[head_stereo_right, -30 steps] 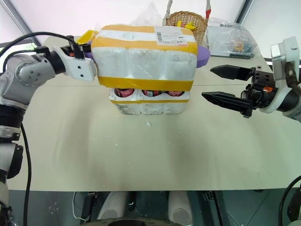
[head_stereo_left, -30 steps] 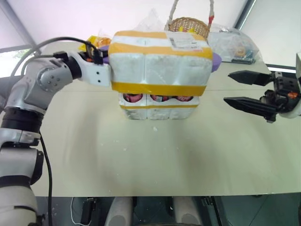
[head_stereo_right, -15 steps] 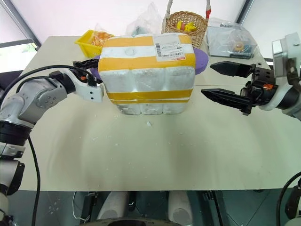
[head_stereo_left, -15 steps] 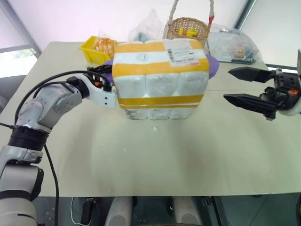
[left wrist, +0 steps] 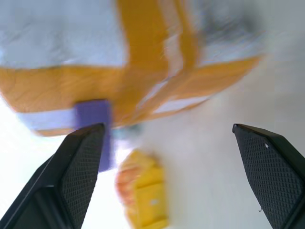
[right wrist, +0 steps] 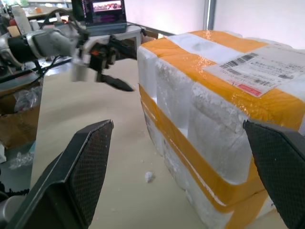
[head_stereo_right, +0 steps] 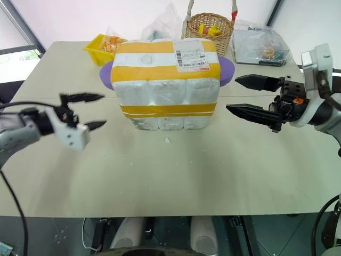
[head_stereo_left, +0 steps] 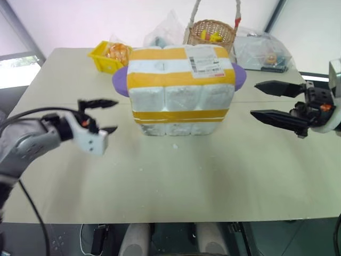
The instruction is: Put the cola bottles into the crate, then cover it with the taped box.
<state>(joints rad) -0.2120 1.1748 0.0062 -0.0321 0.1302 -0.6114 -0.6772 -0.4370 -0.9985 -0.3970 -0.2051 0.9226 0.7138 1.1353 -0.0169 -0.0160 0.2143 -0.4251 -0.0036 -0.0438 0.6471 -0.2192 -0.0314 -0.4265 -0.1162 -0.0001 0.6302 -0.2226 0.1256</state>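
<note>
1. On my far left, the left gripper (head_stereo_left: 104, 116) hangs above the pale beige table (head_stereo_left: 213, 176), its two black fingers spread wide with nothing between them. It sits apart from the box, with a clear strip of tabletop between its fingertips and the box's near left corner.
2. Behind it, toward the table's far left edge, I see a small yellow plastic bin (head_stereo_left: 109, 55) with something orange inside.
3. In the middle stands the taped box (head_stereo_left: 182, 88), white styrofoam wrapped in broad yellow tape stripes, with a white shipping label (head_stereo_left: 205, 62) on its top toward the right. It sits upright and squarely down over the crate (head_stereo_left: 181, 128), the low white styrofoam tray whose yellow-banded base shows just under the box's lower rim. I cannot see the cola bottles; the box hides whatever is in the wells.
4. A purple, rounded object (head_stereo_left: 119, 81) sticks out from behind the box on both sides. I cannot tell what it is.
5. A few white styrofoam crumbs (head_stereo_left: 174, 145) lie on the table just in front of the crate.
6. Behind the box stands a woven wicker basket (head_stereo_left: 211, 32) with a tall handle, and to its right a clear plastic package (head_stereo_left: 262, 50).
7. On my right, the right gripper (head_stereo_left: 276, 101) is held level beside the box, pointing toward it, fingers well apart and empty, not touching the styrofoam.
</note>
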